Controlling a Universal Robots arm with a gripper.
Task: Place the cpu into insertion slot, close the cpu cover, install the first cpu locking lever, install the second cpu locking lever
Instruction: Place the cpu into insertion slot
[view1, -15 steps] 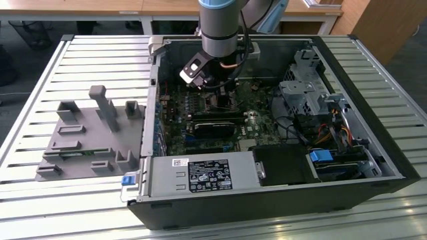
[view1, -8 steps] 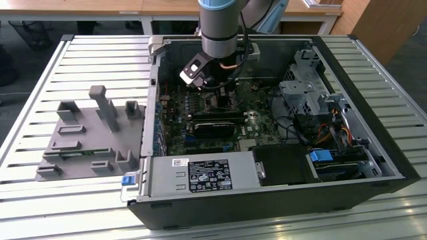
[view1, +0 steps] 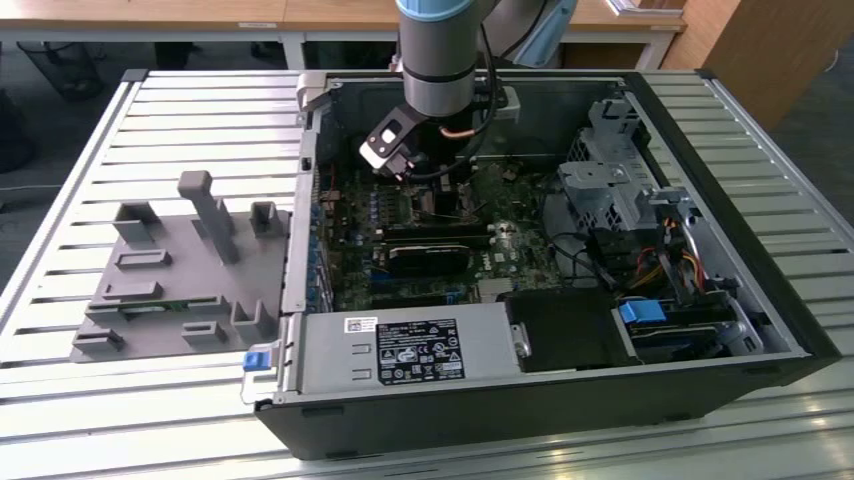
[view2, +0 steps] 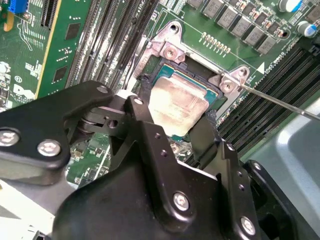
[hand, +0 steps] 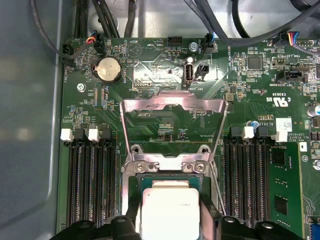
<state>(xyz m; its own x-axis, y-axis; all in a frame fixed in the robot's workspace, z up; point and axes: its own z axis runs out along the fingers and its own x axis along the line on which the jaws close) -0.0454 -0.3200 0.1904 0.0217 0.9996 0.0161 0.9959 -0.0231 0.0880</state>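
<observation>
The cpu (view2: 177, 102) is a small square chip with a silvery top. It lies level over the insertion slot (view2: 200, 75) on the green board. My gripper (view2: 175, 112) reaches down into the open computer case in the exterior view (view1: 434, 185), with one black finger on each side of the chip, shut on it. In the first wrist view the cpu (hand: 170, 212) sits between the fingertips (hand: 132, 217), just below the slot's metal hinge edge (hand: 170, 165). The cpu cover (hand: 172, 102) stands swung up and open behind the slot. A thin locking lever (view2: 280, 102) sticks out beside the socket.
Black memory slots (hand: 92, 185) flank the socket on both sides. A coin battery (hand: 108, 69) and cables lie beyond the cover. The case holds a grey power-supply box (view1: 400, 350), an expansion card (view1: 427, 250) and a drive cage (view1: 607, 190). A grey fixture (view1: 174, 270) sits on the slatted table at the exterior view's left.
</observation>
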